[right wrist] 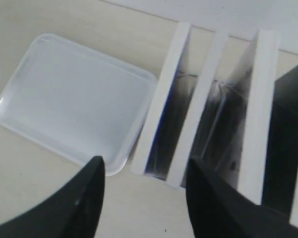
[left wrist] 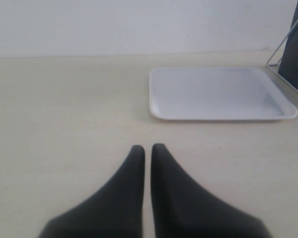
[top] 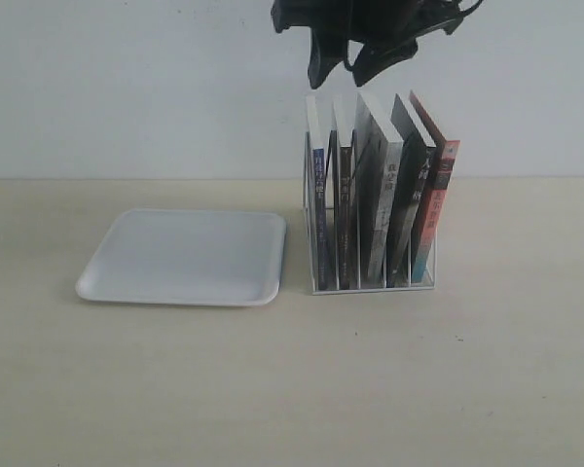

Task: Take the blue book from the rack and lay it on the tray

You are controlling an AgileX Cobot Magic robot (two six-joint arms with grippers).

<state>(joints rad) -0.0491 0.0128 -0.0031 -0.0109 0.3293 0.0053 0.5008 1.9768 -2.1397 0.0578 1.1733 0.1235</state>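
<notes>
Right hand hangs half open just above the rack, gripping nothing. The blue book stands upright in the slot nearest the tray on the desk. Left hand is pinched closed and empty.

Pale cream table, matte, with a faint streaky grain; it fills the lower half of the exterior view. Behind it is a plain white wall, meeting the table along a straight level line. Light is soft and even. Shadows on the table are faint and short.
</notes>
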